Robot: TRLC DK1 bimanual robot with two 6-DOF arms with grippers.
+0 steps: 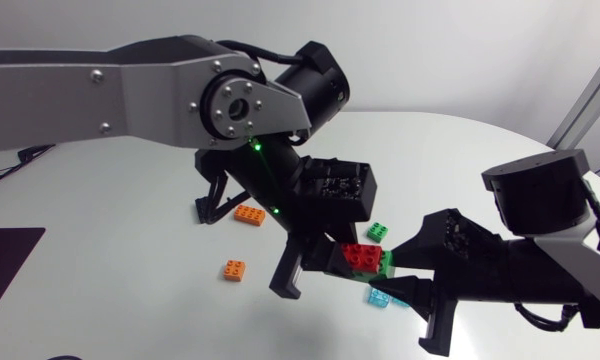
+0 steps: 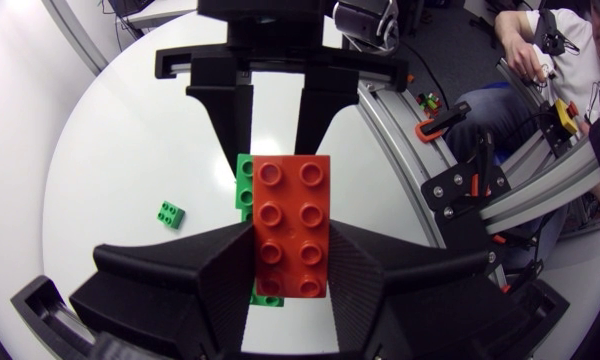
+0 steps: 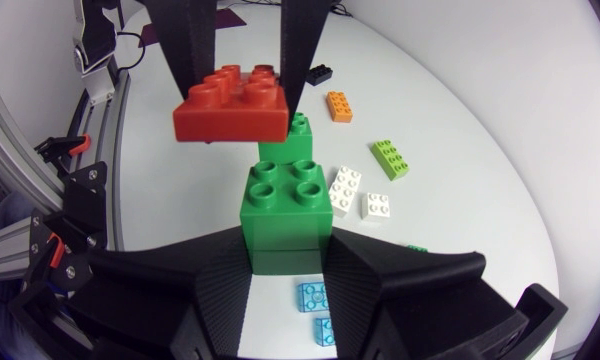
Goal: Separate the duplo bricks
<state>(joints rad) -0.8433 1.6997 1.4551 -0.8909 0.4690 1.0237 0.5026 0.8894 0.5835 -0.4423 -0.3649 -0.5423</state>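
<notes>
In the head view, at the lower centre of the frame, the two arms meet above the white surface (image 1: 130,300). The left hand (image 2: 292,262) is closed on a red duplo brick (image 1: 362,256), one finger against each long side. The right hand (image 3: 288,262) grips a green brick stack (image 3: 285,205) by its lower part. Red sits directly over green, at the stack's far, taller end; whether they touch cannot be told. On the surface lie two orange bricks (image 1: 248,214) (image 1: 234,269) left of centre, a small green brick (image 1: 377,231) just above the hands, and a light blue brick (image 1: 380,297) under them. The right wrist view shows two white bricks (image 3: 342,190) beside the stack.
</notes>
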